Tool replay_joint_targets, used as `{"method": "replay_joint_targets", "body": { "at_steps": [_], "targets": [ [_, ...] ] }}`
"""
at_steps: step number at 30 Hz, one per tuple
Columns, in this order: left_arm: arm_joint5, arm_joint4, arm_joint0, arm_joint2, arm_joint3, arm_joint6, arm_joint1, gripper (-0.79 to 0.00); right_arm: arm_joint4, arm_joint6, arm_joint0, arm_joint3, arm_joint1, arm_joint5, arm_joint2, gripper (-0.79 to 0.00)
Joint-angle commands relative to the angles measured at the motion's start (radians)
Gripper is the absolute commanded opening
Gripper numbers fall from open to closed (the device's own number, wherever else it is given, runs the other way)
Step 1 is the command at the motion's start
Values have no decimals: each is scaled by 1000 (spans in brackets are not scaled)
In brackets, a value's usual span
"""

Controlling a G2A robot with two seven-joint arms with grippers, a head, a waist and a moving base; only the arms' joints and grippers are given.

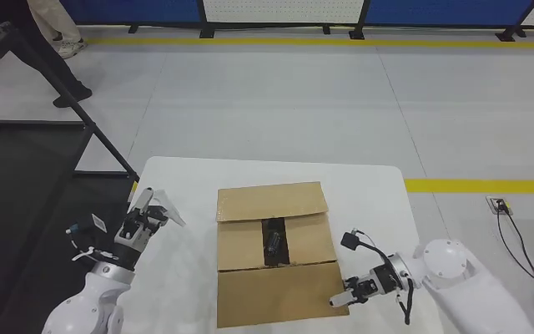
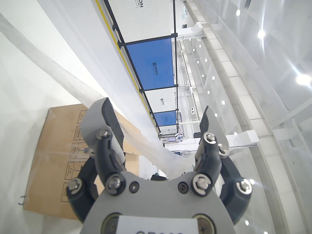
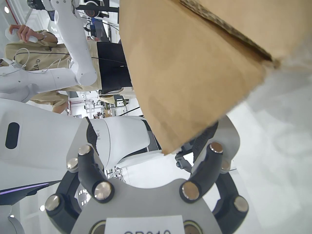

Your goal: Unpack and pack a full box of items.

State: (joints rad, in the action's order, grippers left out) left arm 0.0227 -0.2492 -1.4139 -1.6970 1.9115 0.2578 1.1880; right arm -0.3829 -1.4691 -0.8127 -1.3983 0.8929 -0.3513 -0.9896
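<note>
On one table [image 1: 183, 177], one box [image 1: 250, 247]

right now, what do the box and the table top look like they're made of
box: corrugated cardboard, matte brown; the wavy fluted core shows along a flap's cut edge in the right wrist view.
table: smooth, plain white top with a faint sheen, maybe laminate or painted board; the look leaves it open.
</note>
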Motion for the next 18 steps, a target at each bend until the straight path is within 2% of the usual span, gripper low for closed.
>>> {"method": "replay_joint_targets", "body": {
  "at_steps": [1,10,14,18],
  "targets": [
    [-3,-1,-7,-4,1,-1,0,-102,-35,15,14,-7,-3,-15,10,0],
    [-23,-20,-41,-24,11,-15,2,-99,-199,66,108,-4,2,-66,72,0],
    [-34,-32,-63,-41,18,-26,3,-102,-233,104,177,76,22,-104,107,0],
    [-44,-44,-87,-56,22,-35,4,-99,-230,160,263,207,63,-141,166,0]
  ]
}}
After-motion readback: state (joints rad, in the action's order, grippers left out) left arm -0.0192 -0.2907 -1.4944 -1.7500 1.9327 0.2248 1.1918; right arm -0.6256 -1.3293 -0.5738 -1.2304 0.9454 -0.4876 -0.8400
